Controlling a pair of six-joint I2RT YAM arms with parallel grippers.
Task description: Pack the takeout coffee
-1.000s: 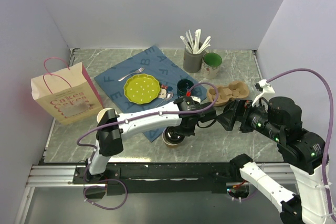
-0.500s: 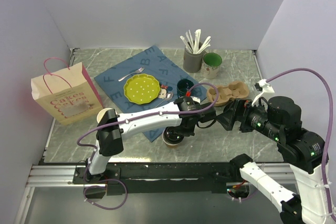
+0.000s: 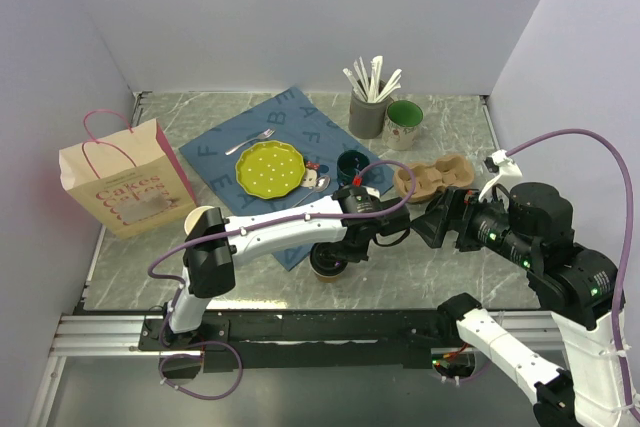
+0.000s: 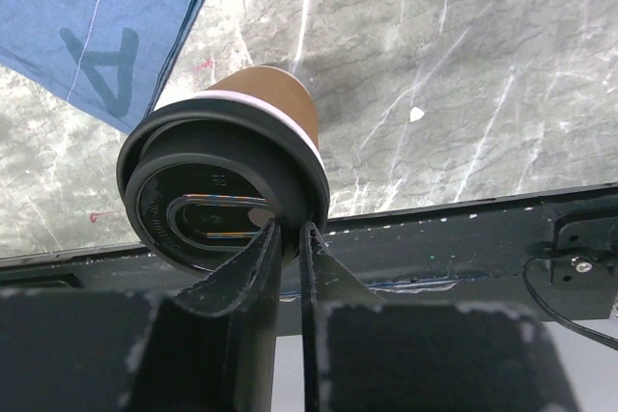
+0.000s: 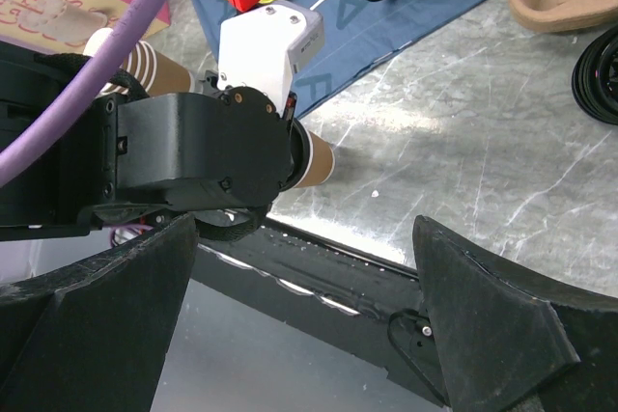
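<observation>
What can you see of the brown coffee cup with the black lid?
It is a small brown paper cup with a white band under a round black plastic lid, which has an oval hollow. It seems to stand upright on the grey marble table near its front edge, beside the corner of the blue cloth. The left pincer, jaws nearly together, meets the lid's rim; whether it grips cannot be told.

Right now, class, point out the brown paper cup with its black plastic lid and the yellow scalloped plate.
brown paper cup (image 4: 208,180): left wrist view, on its lid.
yellow scalloped plate (image 3: 268,168): top external view, its centre.
</observation>
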